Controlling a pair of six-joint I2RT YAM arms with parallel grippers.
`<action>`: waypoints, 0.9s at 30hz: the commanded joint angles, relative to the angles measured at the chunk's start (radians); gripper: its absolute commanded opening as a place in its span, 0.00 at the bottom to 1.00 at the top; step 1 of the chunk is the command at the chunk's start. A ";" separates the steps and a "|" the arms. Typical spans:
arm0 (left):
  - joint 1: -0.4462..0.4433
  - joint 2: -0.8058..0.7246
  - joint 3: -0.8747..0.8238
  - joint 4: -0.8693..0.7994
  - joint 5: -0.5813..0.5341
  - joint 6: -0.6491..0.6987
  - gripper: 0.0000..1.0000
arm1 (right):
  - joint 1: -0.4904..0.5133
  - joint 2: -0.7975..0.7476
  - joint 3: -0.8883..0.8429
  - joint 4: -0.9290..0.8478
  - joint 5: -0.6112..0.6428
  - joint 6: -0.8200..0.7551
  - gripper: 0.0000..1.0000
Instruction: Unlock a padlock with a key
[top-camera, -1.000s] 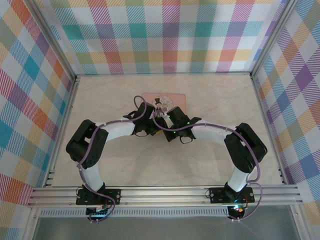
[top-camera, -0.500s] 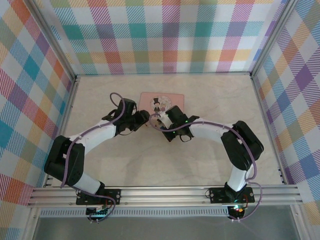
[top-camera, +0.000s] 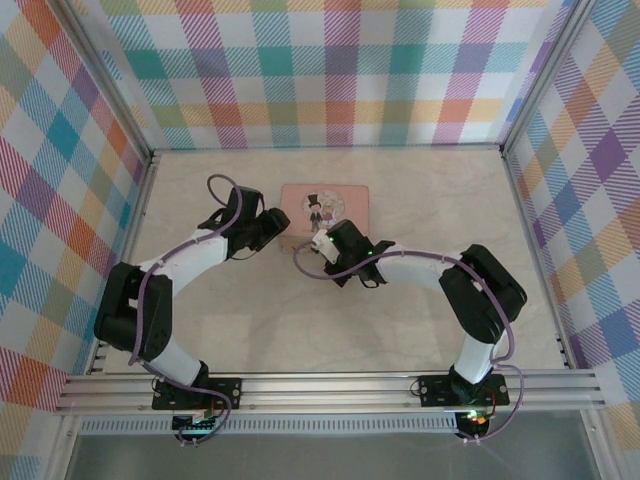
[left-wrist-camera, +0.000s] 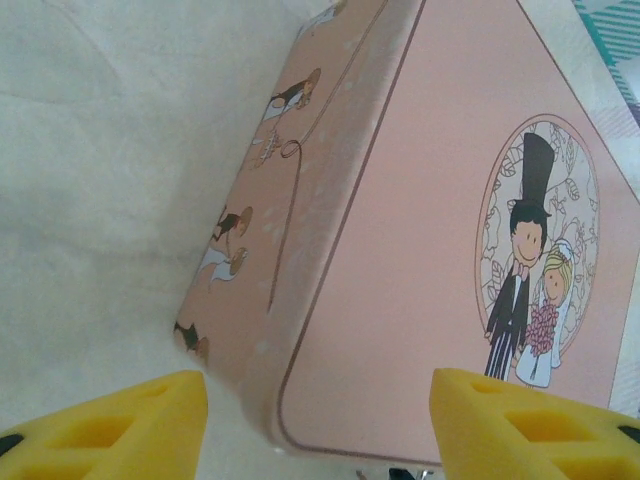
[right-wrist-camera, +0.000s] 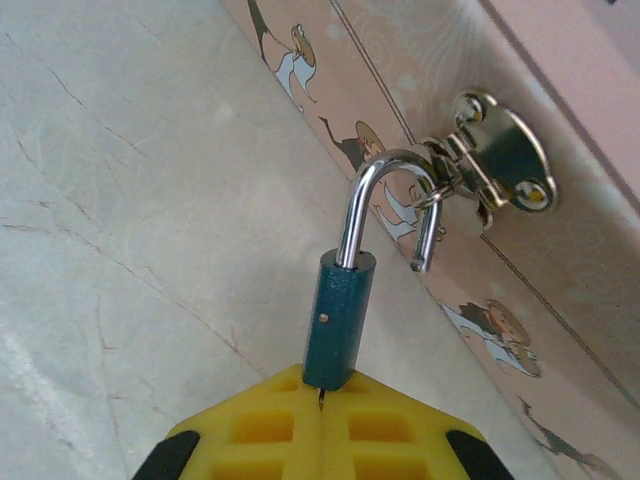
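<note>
Over the last second the left arm has unfolded from its place beside the right arm and swung outward. The left gripper (top-camera: 281, 226) now sits at the near left corner of the pink picture tin (top-camera: 325, 206). The right arm has shifted only slightly.

The padlock (right-wrist-camera: 338, 325) hangs at the tin's front wall. Its teal body stands nearly upright, just above the marble-patterned table (right-wrist-camera: 120, 200). We see its steel shackle (right-wrist-camera: 385, 168) sprung open. The long leg is seated in the body, and the short leg is free and hooked through the small ring of the tin's metal hasp (right-wrist-camera: 500, 150).

The right gripper (right-wrist-camera: 320, 425) pinches the key in the underside of the padlock body. Its yellow fingertips are pressed together just below the body.

In the left wrist view, the left gripper's yellow fingers (left-wrist-camera: 110, 425) stand wide apart with nothing between them. The tin's rounded corner lies just beyond the gap, and the lid with its bride-and-groom picture faces the camera. We cannot tell from this angle whether either finger touches the tin.

Plaid panels (top-camera: 330, 70) enclose the table on three sides.
</note>
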 joint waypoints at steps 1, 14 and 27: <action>0.014 0.037 0.038 -0.002 -0.009 0.032 0.61 | 0.000 -0.038 -0.018 0.085 0.016 -0.088 0.00; 0.030 0.136 0.127 -0.022 0.008 0.059 0.61 | -0.018 -0.009 0.030 -0.027 -0.107 -0.154 0.00; 0.042 0.177 0.152 -0.033 0.002 0.075 0.61 | -0.022 0.056 0.099 -0.090 -0.120 -0.195 0.00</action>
